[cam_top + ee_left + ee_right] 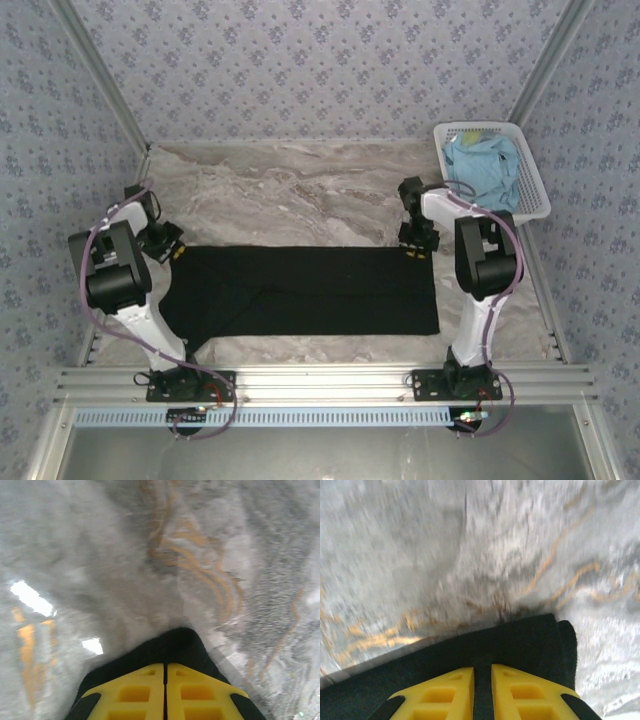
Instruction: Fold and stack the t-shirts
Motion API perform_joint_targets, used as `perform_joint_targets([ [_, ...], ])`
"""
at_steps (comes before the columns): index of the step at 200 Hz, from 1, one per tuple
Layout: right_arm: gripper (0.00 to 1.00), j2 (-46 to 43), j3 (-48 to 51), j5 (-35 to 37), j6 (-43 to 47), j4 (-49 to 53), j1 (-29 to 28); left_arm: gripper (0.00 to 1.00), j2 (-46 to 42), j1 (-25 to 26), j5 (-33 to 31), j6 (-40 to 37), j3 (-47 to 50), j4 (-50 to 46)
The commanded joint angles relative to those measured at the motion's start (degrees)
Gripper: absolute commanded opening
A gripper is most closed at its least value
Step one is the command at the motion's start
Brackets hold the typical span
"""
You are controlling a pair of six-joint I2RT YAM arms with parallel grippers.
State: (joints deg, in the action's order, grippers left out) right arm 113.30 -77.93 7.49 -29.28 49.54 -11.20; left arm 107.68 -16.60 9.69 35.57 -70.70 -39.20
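Observation:
A black t-shirt [300,290] lies flat on the marble table as a wide folded rectangle, with no print showing. My left gripper [172,252] is at its far left corner. In the left wrist view the yellow fingers [135,690] are pressed together, and the left gripper [165,665] is shut on a pinch of black fabric [175,642]. My right gripper [412,252] is at the far right corner. There the right gripper [482,669] is part open over the black shirt's edge [520,640], with cloth seen beneath the narrow gap. A light blue t-shirt [485,165] lies crumpled in the basket.
The white lattice basket [535,195] stands at the back right, against the wall. Bare marble table [300,190] stretches behind the black shirt. An aluminium rail [330,380] runs along the near edge between the arm bases. Patterned walls close in the sides.

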Motion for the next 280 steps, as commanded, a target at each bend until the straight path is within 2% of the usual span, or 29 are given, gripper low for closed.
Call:
perform_joint_targets([
  [1,0.18,4.9,-5.2,3.1,2.8,1.8,2.3,0.10,2.5,2.5,1.6,-0.6,-3.8,-0.1],
  [14,0.18,7.5,-9.3,2.5,4.1,2.4,3.1,0.14,3.1,3.3,1.1,0.2,-5.8,-1.1],
  [33,0.19,9.5,-13.8,1.2,6.7,2.6,3.4,0.29,0.7,5.1,-4.9,-0.1,-8.1,-3.1],
  [51,0.28,8.0,-15.7,1.5,8.4,2.5,2.5,0.47,-4.1,6.7,-10.8,-0.6,-8.4,-6.0],
  [60,0.33,6.3,-15.6,1.4,9.1,2.0,1.9,0.51,-7.3,7.5,-12.1,-1.1,-7.2,-6.9],
  [74,0.40,1.6,-14.1,0.6,9.4,0.7,0.6,0.53,-13.4,9.0,-11.9,-1.8,-3.4,-6.9],
  [89,0.47,-4.0,-11.6,-2.9,9.9,-2.0,-1.0,0.52,-18.5,11.4,-7.1,-3.4,1.6,-5.9],
  [106,0.51,-10.6,-7.4,-10.6,10.8,-5.8,-4.0,0.52,-20.4,14.7,2.3,-5.0,6.4,-5.3],
  [126,0.54,-17.6,-1.6,-20.3,11.1,-11.4,-7.7,0.51,-20.4,19.0,6.8,-7.1,10.4,-4.7],
  [165,0.54,-25.5,5.3,-27.6,6.9,-16.7,-11.3,0.52,-17.4,21.9,6.6,-9.7,14.2,-2.0],
  [194,0.54,-27.8,7.2,-29.0,5.1,-16.8,-11.5,0.50,-14.3,23.1,5.1,-11.1,15.5,-0.5],
  [225,0.53,-28.8,8.5,-29.5,5.3,-16.5,-11.6,0.46,-15.2,24.5,5.3,-10.9,16.9,0.0],
  [280,0.50,-28.7,10.5,-29.5,4.3,-17.3,-11.5,0.16,-18.0,26.0,3.3,-10.7,17.9,-0.9],
])
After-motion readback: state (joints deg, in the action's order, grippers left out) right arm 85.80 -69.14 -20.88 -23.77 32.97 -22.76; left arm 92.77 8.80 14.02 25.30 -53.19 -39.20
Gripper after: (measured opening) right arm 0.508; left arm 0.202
